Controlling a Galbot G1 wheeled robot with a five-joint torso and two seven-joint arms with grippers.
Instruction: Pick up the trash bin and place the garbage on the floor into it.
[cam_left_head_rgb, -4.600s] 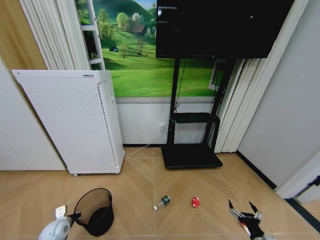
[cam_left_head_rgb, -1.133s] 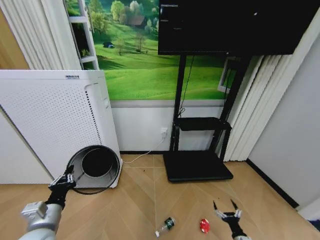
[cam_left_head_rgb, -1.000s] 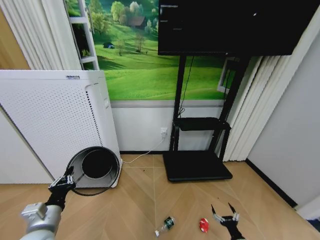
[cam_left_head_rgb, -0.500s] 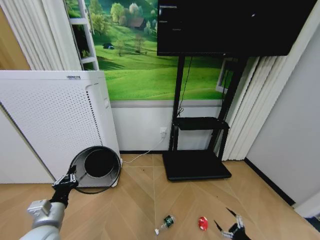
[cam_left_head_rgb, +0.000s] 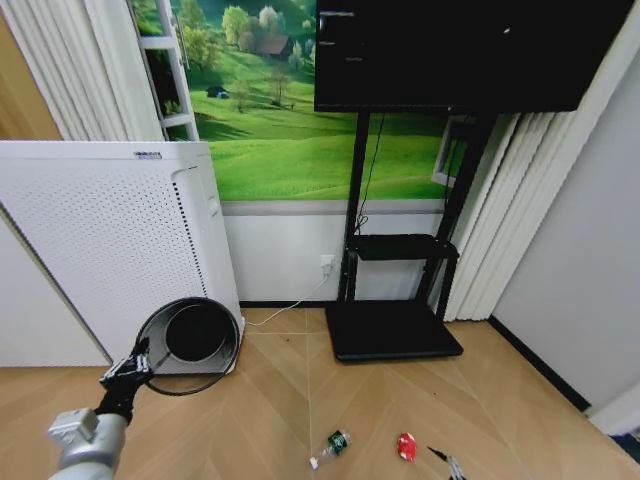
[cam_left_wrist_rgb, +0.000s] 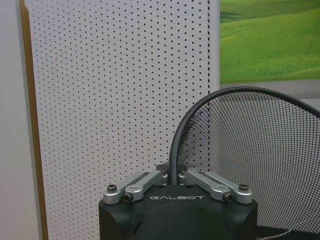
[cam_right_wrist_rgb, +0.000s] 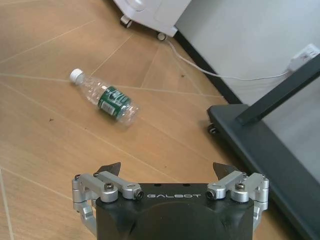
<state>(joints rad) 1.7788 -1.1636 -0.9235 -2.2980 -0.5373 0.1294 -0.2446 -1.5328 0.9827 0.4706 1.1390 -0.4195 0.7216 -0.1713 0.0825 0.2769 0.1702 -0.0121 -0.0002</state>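
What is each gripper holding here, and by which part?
The left gripper holds the trash bin by its rolled rim, jaws shut on it, bin lifted and tipped sideways. The right gripper holds nothing; its jaws are open above the floor.

The floor (cam_left_head_rgb: 270, 420) is tan herringbone wood. On it lie a clear bottle (cam_left_head_rgb: 329, 447) and, near it, a red lump (cam_left_head_rgb: 406, 446).

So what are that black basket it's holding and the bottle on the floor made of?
The trash bin looks like black-coated metal wire mesh: you see through its fine grid, under a smooth rolled rim. The bottle seems thin clear plastic, crinkled, with a white cap and green label.
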